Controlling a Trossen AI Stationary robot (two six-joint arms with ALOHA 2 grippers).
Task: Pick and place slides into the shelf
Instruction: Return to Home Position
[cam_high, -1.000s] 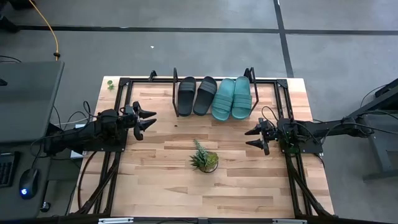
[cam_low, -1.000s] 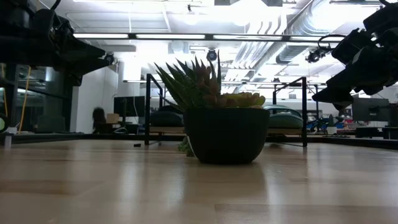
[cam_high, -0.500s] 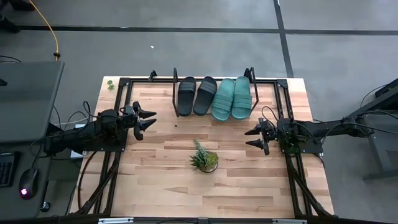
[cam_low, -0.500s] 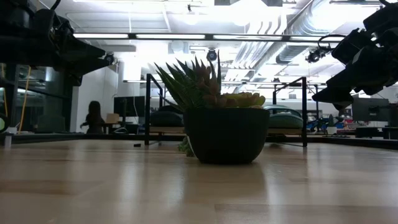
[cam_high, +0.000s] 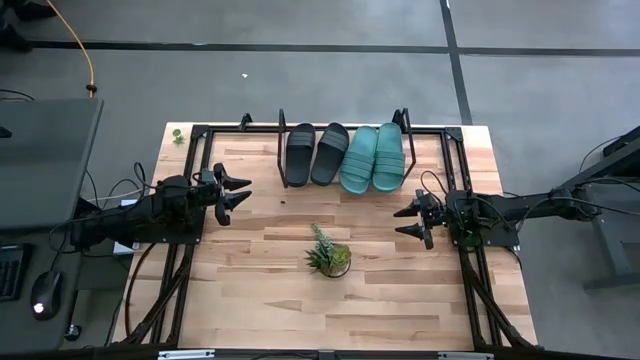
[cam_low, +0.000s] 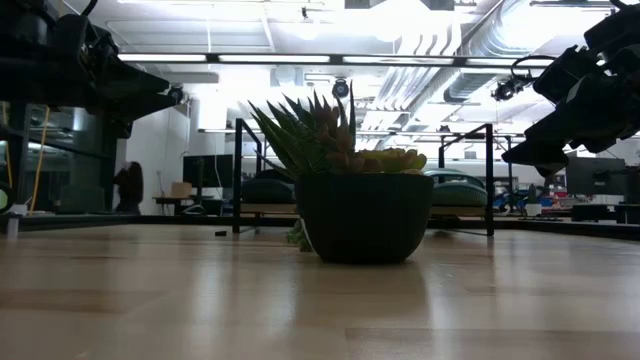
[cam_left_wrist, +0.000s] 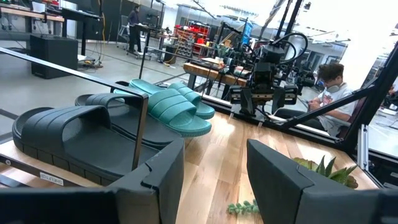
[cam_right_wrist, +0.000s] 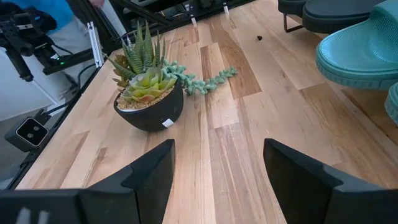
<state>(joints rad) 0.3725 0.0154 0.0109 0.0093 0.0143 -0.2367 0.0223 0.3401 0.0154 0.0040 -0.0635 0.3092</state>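
Two black slides (cam_high: 316, 154) and two teal-green slides (cam_high: 373, 157) lie side by side on the shelf (cam_high: 284, 130) at the table's far middle, soles on its board, ends overhanging its near edge. In the left wrist view the black slides (cam_left_wrist: 68, 140) are close and the teal ones (cam_left_wrist: 171, 109) lie beyond. My left gripper (cam_high: 240, 191) hovers open at the left, pointing toward the table's middle. My right gripper (cam_high: 405, 222) hovers open at the right, pointing left. Neither holds anything.
A small potted succulent (cam_high: 329, 256) in a dark bowl stands on the wooden table (cam_high: 250, 290) in front of the shelf, between the two grippers; it also shows as the plant (cam_right_wrist: 147, 87) in the right wrist view. A person sits beyond the table (cam_left_wrist: 329, 93).
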